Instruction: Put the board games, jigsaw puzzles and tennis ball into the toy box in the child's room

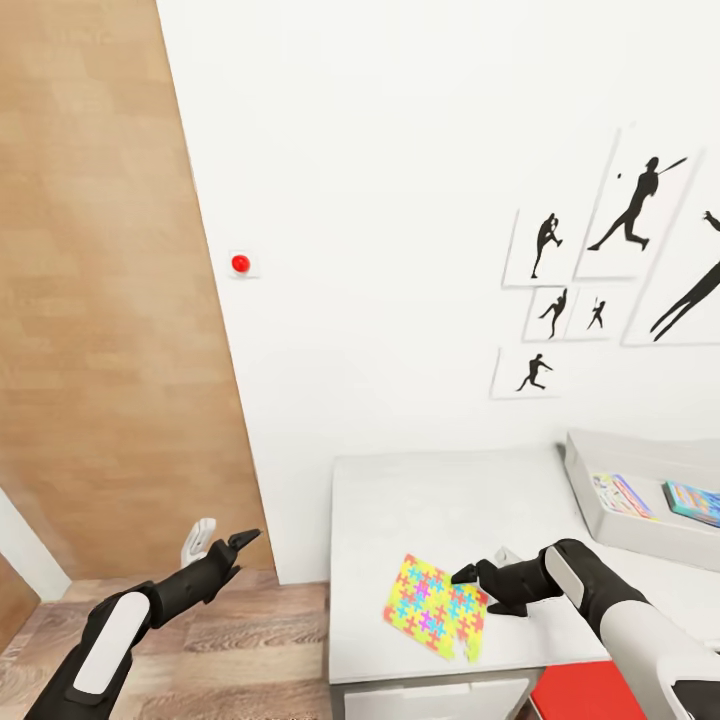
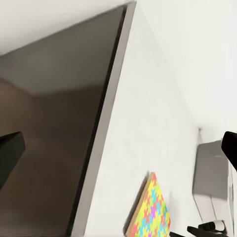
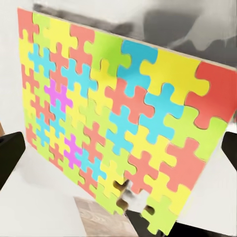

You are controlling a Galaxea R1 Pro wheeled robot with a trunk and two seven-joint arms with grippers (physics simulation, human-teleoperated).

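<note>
Light grey table (image 1: 400, 500) against the white wall, its near edge above a white drawer front. One jigsaw puzzle (image 1: 437, 606) is held up, tilted, above the table, multicoloured interlocking pieces, one corner with a piece or two missing there; the same puzzle appears in the right wrist view (image 3: 123, 123) and the left wrist view (image 2: 150, 210). Toy box (image 1: 600, 505), light grey tub, stands at the far right of the table; inside it two board games, one pale-lidded (image 1: 622, 494) and one blue (image 1: 693, 502), side by side. Right gripper (image 1: 470, 577) holds the puzzle, jaws wide apart. Left gripper (image 1: 240, 545) hangs left of the table over the wood floor, jaws apart and empty. Wall items: red round button (image 1: 240, 263); baseball-player silhouette pictures (image 1: 630, 215). Wooden door panel (image 1: 100, 300) at far left.
</note>
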